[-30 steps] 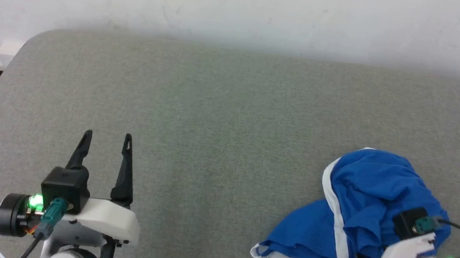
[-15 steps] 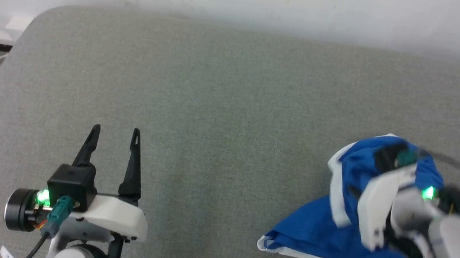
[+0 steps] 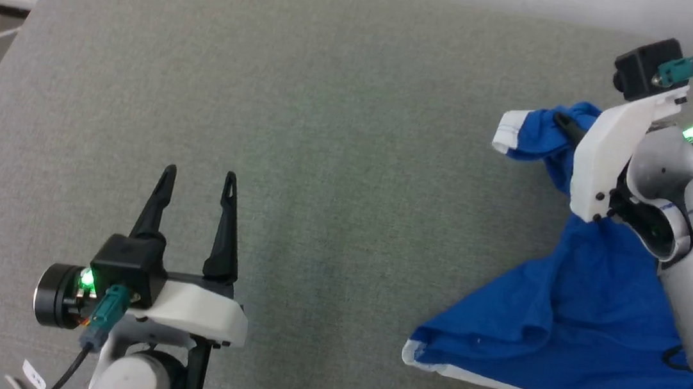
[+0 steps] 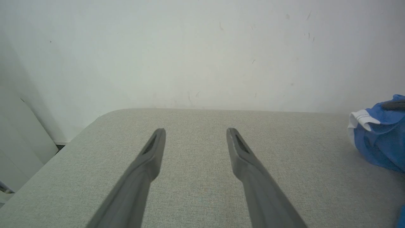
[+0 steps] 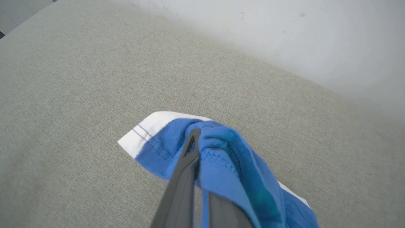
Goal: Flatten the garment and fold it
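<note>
Right end effector (image 5: 194, 134) clamped on bunched shorts (image 3: 565, 320) corner, rest drapes below it onto grey pad (image 3: 325, 153). Bite maybe shallow, hard to tell, so it could slip under pull. Left end effector (image 3: 199, 174) apart, well clear.

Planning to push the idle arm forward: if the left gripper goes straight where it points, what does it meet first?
Probably the wall, past bare pad; how high the left gripper sits is unclear. The shorts lie off to its right, out of line.
</note>
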`<state>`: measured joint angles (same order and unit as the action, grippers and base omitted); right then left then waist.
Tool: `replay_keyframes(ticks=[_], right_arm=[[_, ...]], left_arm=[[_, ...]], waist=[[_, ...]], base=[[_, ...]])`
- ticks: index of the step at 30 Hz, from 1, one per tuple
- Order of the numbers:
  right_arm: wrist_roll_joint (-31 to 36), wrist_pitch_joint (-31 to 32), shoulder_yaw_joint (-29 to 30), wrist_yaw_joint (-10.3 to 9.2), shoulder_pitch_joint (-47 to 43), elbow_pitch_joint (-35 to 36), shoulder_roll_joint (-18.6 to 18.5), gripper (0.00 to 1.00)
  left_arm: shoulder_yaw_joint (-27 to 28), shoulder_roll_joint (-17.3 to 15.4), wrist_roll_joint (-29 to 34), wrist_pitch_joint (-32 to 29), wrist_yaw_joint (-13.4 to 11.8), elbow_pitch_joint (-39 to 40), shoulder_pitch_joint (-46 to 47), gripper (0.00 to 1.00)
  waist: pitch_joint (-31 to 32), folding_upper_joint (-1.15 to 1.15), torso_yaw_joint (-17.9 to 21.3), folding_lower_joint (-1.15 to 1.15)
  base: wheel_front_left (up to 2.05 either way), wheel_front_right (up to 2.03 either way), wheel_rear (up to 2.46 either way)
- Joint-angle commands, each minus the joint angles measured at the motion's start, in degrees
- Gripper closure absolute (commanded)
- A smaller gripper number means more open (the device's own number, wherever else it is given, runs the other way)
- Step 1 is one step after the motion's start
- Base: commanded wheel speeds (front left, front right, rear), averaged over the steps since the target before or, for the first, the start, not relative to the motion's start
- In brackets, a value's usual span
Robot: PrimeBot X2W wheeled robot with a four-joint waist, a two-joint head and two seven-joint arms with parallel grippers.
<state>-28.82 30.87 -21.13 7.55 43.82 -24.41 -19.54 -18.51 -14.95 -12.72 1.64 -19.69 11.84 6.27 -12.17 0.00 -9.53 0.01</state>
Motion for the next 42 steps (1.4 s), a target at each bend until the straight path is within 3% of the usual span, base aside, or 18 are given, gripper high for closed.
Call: replay_keyframes(ticks=[1,2,3,4,5,9,14,19,26,34,42], right_arm=[[0.0,-1.1,-1.2,-0.06,0.8,-2.5,0.1,1.0],[0.1,-1.9,-1.9,-0.06,1.1,-4.1,0.2,1.0],[0.2,-2.4,-2.7,-0.06,1.3,-5.8,0.2,0.84],[0.2,-3.4,-3.4,-0.06,1.3,-7.3,0.3,0.57],[0.2,-4.6,-3.8,-0.06,1.3,-8.6,0.4,0.0],[0.3,-9.8,-5.8,-0.06,0.0,-11.8,0.1,0.0],[0.0,-18.2,-7.1,-0.06,-4.0,-10.2,-1.3,0.0],[0.6,-25.4,-6.3,-0.06,-10.3,-4.0,-3.3,0.0],[4.2,-32.2,2.4,-0.06,-21.1,7.6,-2.8,0.0],[10.2,-30.9,13.0,-0.06,-36.4,24.2,2.3,0.0],[15.4,-25.1,17.1,-0.06,-48.2,38.3,7.5,0.0]], left_arm=[[0.0,0.2,-0.3,0.7,0.4,-0.5,1.0,0.0],[0.0,0.2,-0.4,0.9,0.4,-0.6,1.2,0.0],[-0.1,0.3,-0.4,1.1,0.5,-0.8,1.3,0.0],[-0.1,0.4,-0.5,1.3,0.5,-1.0,1.5,0.0],[-0.1,0.4,-0.5,1.5,0.5,-1.2,1.6,0.0],[-0.1,0.5,-0.5,1.9,0.4,-2.0,2.0,0.0],[0.0,-0.4,-0.3,1.2,0.1,-2.9,1.4,0.0],[0.2,-1.6,-0.2,-0.5,-0.3,-2.9,-0.1,0.0],[-0.7,-3.1,-0.4,-4.3,-0.2,-2.4,-2.4,0.0],[-4.3,-3.7,-1.0,-11.5,1.6,-1.7,-3.6,0.0],[-13.0,-2.6,-2.5,-23.2,7.8,-2.6,-1.1,0.0]], waist=[[-2.2,0.0,-1.5,-0.01],[-2.6,0.0,-1.6,-0.01],[-3.0,0.0,-1.7,-0.01],[-3.2,0.0,-1.8,-0.01],[-3.5,0.0,-1.8,-0.01],[-3.5,0.0,-1.6,-0.01],[-0.9,0.0,0.1,-0.01],[2.4,0.0,2.5,-0.01],[6.4,0.0,5.5,-0.01],[8.7,0.0,7.7,-0.01],[8.6,0.0,10.5,-0.01]], base=[[0.0,0.0,0.0],[0.0,0.0,0.0],[0.0,0.0,0.0],[0.0,0.0,0.0],[0.0,0.0,0.0],[0.0,0.0,0.0],[0.0,0.0,0.0],[0.0,0.0,0.0],[0.0,0.0,0.0],[0.0,0.0,0.0],[0.0,0.0,0.0]])
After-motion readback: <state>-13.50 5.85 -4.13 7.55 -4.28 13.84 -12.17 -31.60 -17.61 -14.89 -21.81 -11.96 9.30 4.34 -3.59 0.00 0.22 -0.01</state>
